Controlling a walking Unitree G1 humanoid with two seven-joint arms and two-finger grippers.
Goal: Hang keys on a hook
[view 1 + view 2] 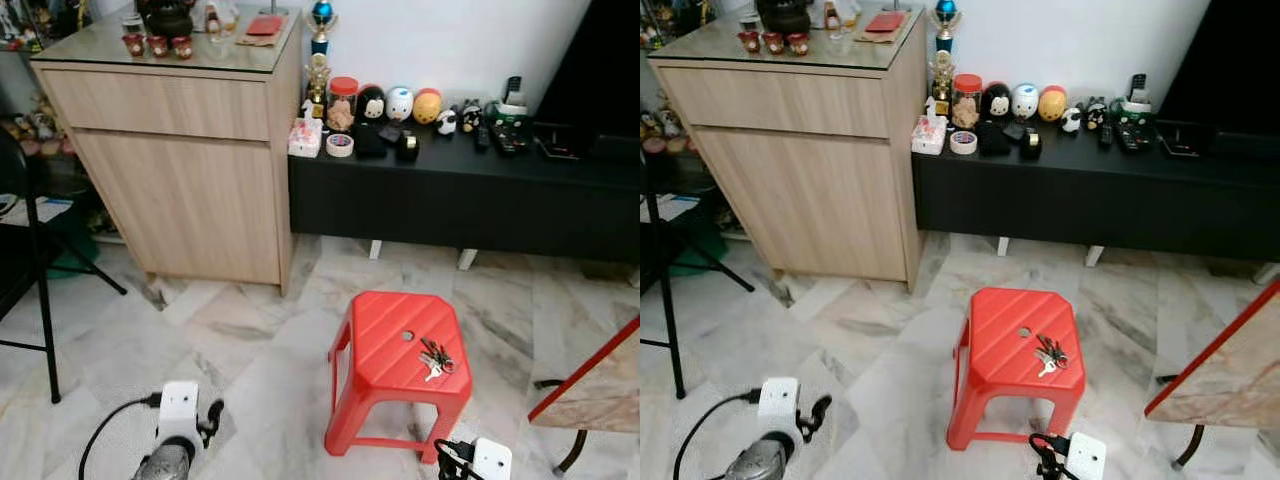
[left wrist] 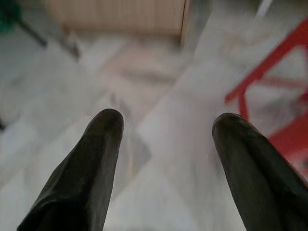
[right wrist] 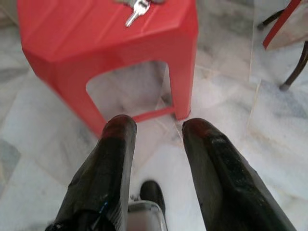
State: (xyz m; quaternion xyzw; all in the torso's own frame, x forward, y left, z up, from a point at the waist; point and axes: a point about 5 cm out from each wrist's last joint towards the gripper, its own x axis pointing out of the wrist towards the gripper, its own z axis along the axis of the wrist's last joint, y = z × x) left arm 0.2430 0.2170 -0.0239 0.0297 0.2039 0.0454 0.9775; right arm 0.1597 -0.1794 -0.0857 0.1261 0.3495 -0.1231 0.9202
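A bunch of keys point(image 1: 436, 358) lies on the right part of a red plastic stool point(image 1: 385, 340), beside the hole in its seat. In the right wrist view, the stool point(image 3: 96, 38) is just ahead and the keys point(image 3: 137, 7) rest on its top edge. My right gripper point(image 3: 161, 126) hangs low in front of the stool, open, with nothing between its fingers. My left gripper point(image 2: 166, 126) is open and empty over the marble floor, left of the stool. Both wrists point(image 1: 180, 405) show at the bottom of the eye views.
A light wooden cabinet point(image 1: 180, 170) stands at the back left. A low black bench point(image 1: 460, 195) with figurines and remotes runs along the wall. A black stand point(image 1: 40, 290) is at the left. A red-framed table point(image 1: 595, 385) juts in at the right.
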